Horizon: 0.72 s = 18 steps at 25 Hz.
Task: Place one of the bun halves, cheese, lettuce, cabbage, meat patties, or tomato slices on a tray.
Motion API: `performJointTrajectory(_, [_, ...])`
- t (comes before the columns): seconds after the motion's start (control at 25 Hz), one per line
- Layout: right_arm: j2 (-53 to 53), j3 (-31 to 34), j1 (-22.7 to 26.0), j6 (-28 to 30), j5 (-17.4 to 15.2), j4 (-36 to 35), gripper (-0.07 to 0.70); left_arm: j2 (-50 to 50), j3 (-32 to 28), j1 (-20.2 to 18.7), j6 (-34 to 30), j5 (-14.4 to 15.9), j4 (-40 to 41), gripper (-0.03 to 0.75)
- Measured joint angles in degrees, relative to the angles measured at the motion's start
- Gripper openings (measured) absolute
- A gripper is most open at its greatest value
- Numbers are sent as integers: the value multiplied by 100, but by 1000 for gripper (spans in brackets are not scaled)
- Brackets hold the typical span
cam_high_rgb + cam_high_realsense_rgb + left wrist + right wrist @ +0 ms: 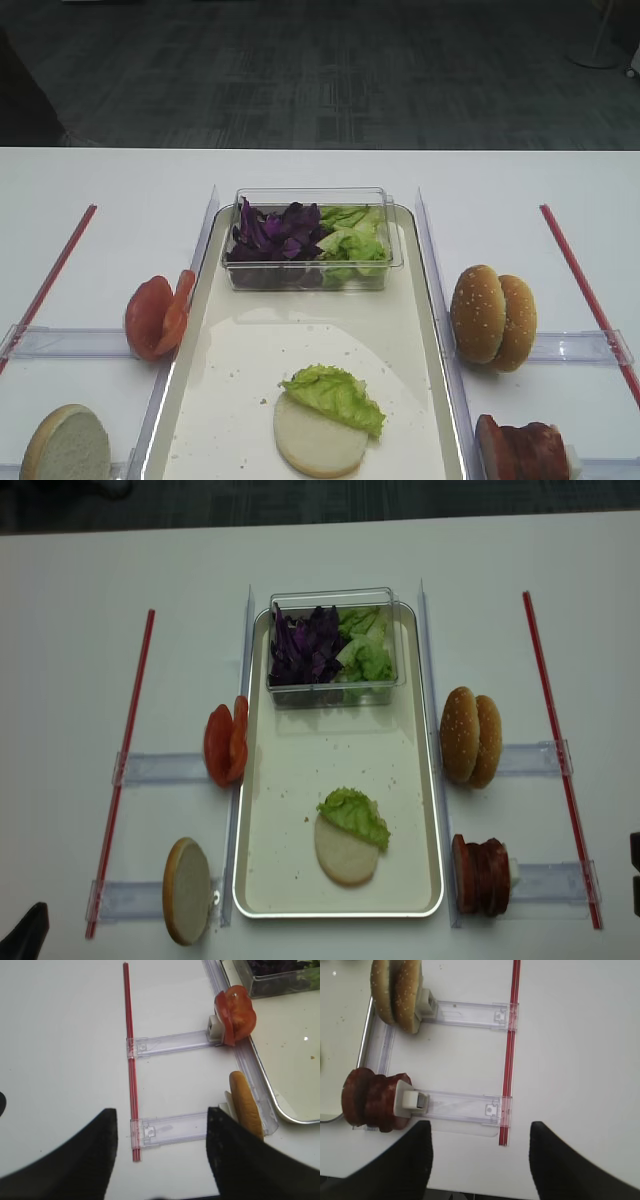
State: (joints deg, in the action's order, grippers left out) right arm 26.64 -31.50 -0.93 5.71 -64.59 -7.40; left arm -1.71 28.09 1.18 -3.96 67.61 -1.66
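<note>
On the cream tray (215, 400) lies a flat bun half (310, 447) with a lettuce leaf (335, 393) on top. A clear tub (310, 272) at the tray's far end holds purple cabbage (272, 232) and more lettuce. Tomato slices (157, 315) stand left of the tray, and one bun half (66, 446) stands at the front left. Two sesame bun halves (492, 315) and meat patties (372, 1100) stand on the right. Cheese is out of view. My right gripper (480, 1132) hangs open near the patties. My left gripper (161, 1115) is open over bare table, holding nothing.
Clear plastic holder rails (462, 1105) carry the stacks on both sides of the tray. A red strip (131, 1060) runs along the left and another red strip (510, 1050) along the right. The table's front edge lies just under both grippers.
</note>
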Motion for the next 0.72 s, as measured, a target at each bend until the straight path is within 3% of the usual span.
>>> performJointTrajectory(0.32, [-551, 0, 0, 0, -675, 61, 456, 0, 0, 0, 0, 0, 0, 366])
performJointTrajectory(0.64, [-563, 0, 0, 0, -717, 194, 456, 0, 0, 0, 0, 0, 0, 366])
performJointTrajectory(0.72, [-631, 41, 0, 0, -578, 195, 452, 0, 0, 0, 0, 0, 0, 366])
